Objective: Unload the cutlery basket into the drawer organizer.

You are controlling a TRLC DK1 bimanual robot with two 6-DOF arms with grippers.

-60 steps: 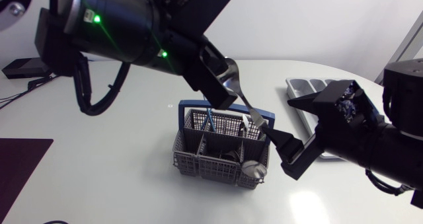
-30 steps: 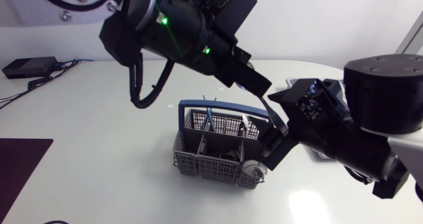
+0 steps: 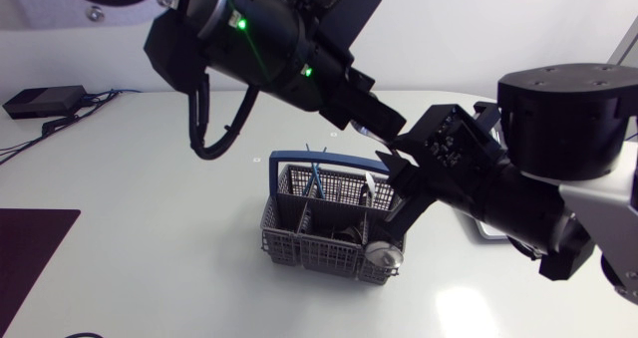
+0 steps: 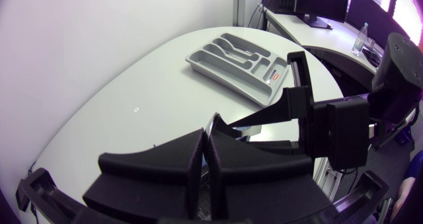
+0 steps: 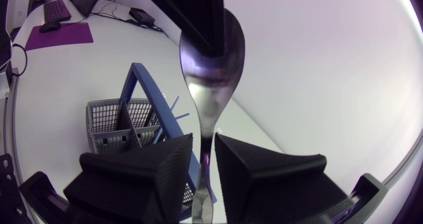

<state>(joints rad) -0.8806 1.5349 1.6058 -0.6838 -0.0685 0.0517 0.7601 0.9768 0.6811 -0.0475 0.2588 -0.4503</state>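
Spoon (image 5: pixel 211 72) hung above the cutlery basket (image 3: pixel 299 248), bowl pinched by the left gripper (image 4: pixel 206 137), handle between the narrowly parted fingers of the right gripper (image 5: pixel 203 141). The right needed to clamp firmly before the left let go.

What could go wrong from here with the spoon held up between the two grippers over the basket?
1. The left gripper pinches only the smooth bowl of the spoon, and it is unclear whether the right gripper grips the handle. An early release could drop the spoon toward the basket below.
2. The two grippers are crowded close together, so a misjudged pull could knock them together.
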